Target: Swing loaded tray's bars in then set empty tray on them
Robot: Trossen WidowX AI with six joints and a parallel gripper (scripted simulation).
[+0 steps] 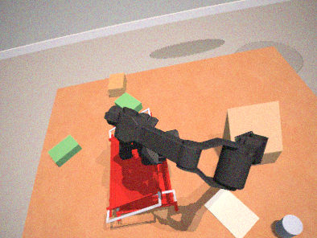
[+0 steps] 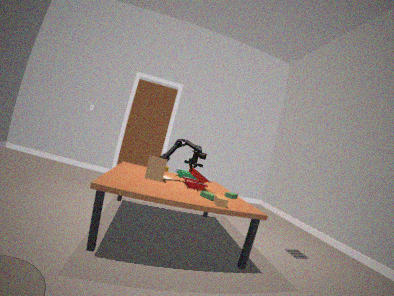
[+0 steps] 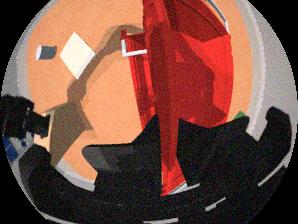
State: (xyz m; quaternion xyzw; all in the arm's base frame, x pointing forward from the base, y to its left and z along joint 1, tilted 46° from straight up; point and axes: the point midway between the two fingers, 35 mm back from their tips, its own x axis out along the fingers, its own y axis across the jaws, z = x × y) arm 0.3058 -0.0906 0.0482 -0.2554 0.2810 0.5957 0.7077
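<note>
My gripper (image 1: 137,153) (image 2: 193,165) (image 3: 159,117) is shut on a long side wall of the empty red tray (image 1: 117,170) (image 2: 200,176) (image 3: 222,75). That tray hangs tilted over the loaded red tray (image 1: 169,182) (image 2: 195,185) (image 3: 142,95) and hides most of it; the blocks inside cannot be made out. A white wire bar (image 1: 168,191) (image 3: 135,53) of the loaded tray shows at its near end, its other part covered. The held tray's own bar (image 1: 134,213) sticks out at its near end. Whether the trays touch cannot be told.
A tan box (image 1: 257,125) (image 2: 156,168) stands to the right. Green blocks (image 1: 66,149) (image 1: 129,101) and an orange-tan block (image 1: 117,82) lie left of and beyond the trays. A cream sheet (image 1: 232,213) (image 3: 77,54) and a grey cylinder (image 1: 291,225) (image 3: 46,52) are at the near right.
</note>
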